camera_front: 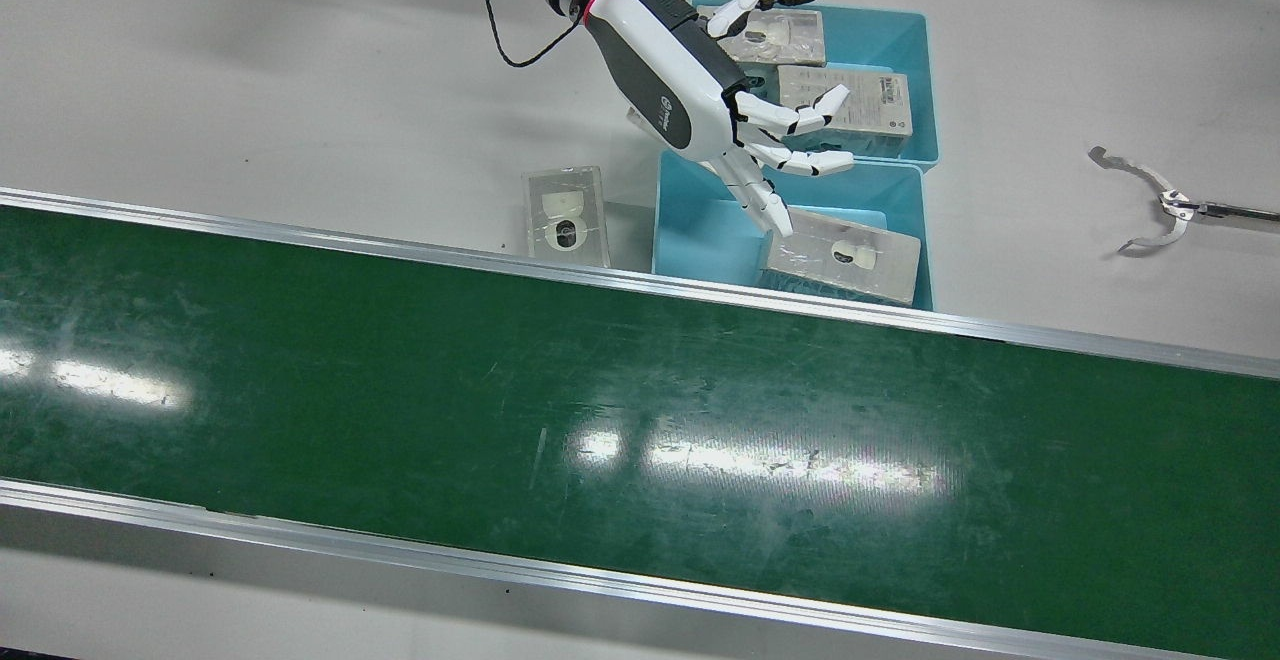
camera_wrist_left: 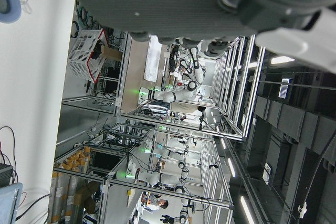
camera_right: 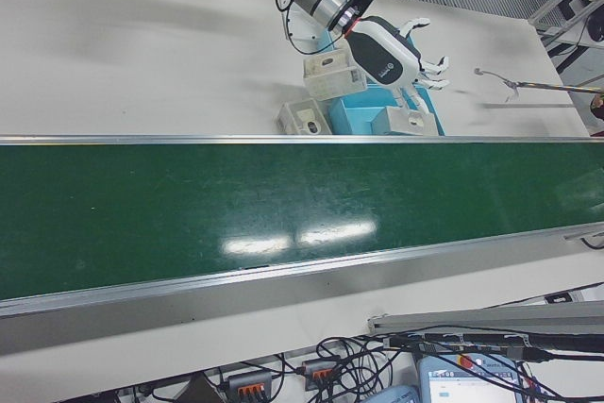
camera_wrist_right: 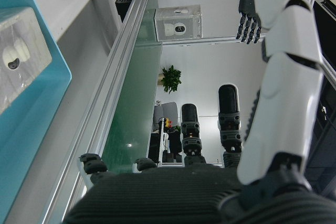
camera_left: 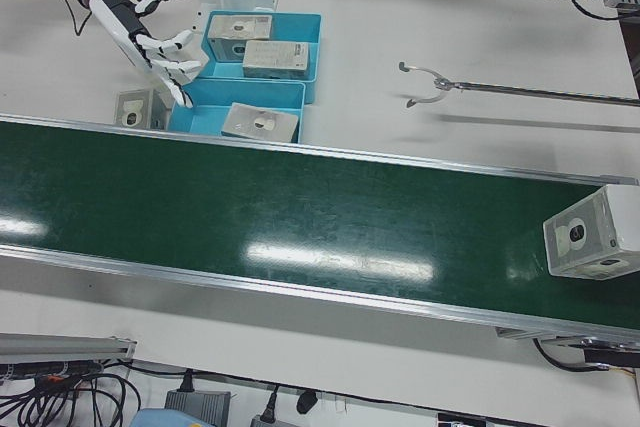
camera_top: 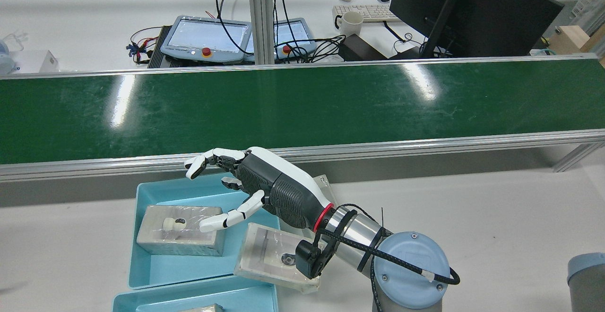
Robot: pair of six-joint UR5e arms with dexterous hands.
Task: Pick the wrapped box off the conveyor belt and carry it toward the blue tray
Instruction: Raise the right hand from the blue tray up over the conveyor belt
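Note:
The wrapped box (camera_left: 590, 244) sits on the green conveyor belt (camera_front: 600, 420) at its far end, far from both hands; it also shows small in the right hand view (camera_wrist_right: 178, 23). My right hand (camera_front: 700, 90) is open with fingers spread and holds nothing. It hovers over the near blue tray (camera_front: 700, 230), which lies beside the belt's rail and holds another wrapped box (camera_front: 840, 255). The hand also shows in the rear view (camera_top: 264, 189). Only the underside of my left hand (camera_wrist_left: 173, 3) shows, high above the floor; its fingers are not clear.
A second blue tray (camera_front: 915, 40) behind the first holds two wrapped boxes. A clear box (camera_front: 566, 215) lies on the table left of the near tray. A metal claw on a rod (camera_front: 1150, 205) hangs above the table to the right.

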